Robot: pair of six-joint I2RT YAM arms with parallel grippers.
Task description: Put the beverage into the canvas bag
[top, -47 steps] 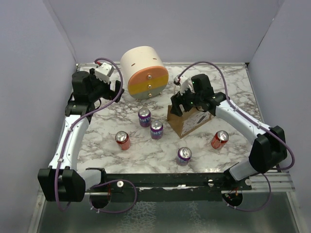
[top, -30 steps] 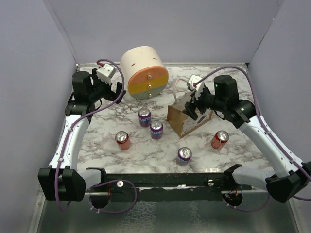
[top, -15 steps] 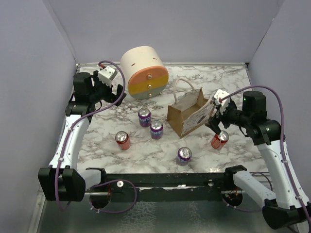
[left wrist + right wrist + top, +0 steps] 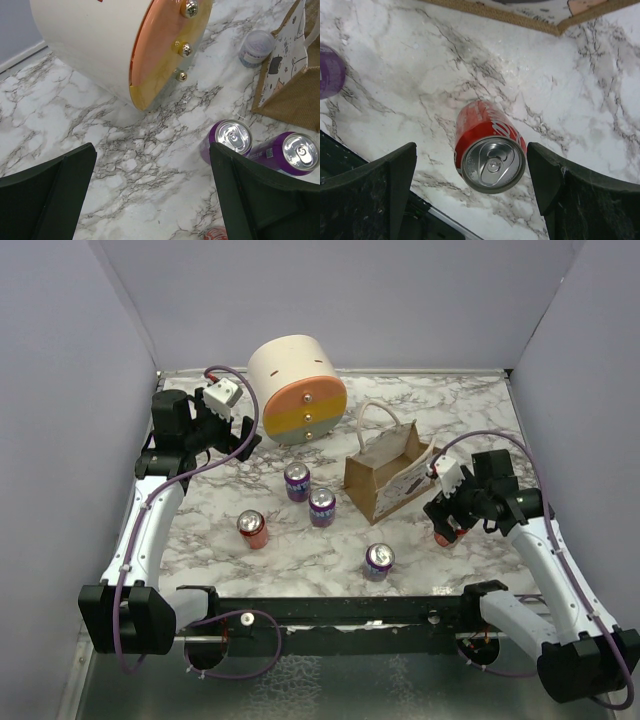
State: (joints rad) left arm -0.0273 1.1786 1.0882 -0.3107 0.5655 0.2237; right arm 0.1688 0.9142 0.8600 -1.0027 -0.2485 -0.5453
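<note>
While the right arm hangs low over the near right part of the white-and-grey marble table [image 4: 460, 400], the scene reads as follows.

Right gripper [image 4: 470, 150]: spread wide, its dark fingers flanking a red aluminium drink can [image 4: 490, 145]. Bare marble shows on either side, neither finger touches the can, and nothing is gripped.

Red can: on the marble, its silver top with pull tab turned toward the wrist camera. Whether it stands quite upright I cannot tell.

Bag: the tan-brown boxy canvas bag [image 4: 385, 480], with a cream rope handle, stands upright near the table's middle. Its mouth is open upward and its white printed label faces the right arm.

Can to bag: the red can sits near the labelled side, apart from the bag and outside it.

Left gripper [image 4: 152, 150]: wide apart and holding nothing, over bare marble at the far left.

Cylinder: a big cream cylinder [image 4: 296, 390] lies on its side just beside the left gripper. Its orange-and-yellow round face, which carries three metal knobs, is turned toward the arms.

Other cans: one purple metal can [image 4: 297, 481] and another purple can [image 4: 322, 506] stand close together left of the bag. A third purple can [image 4: 379, 559] stands alone nearer the arm bases. A second red can [image 4: 252, 529] stands further left.
</note>
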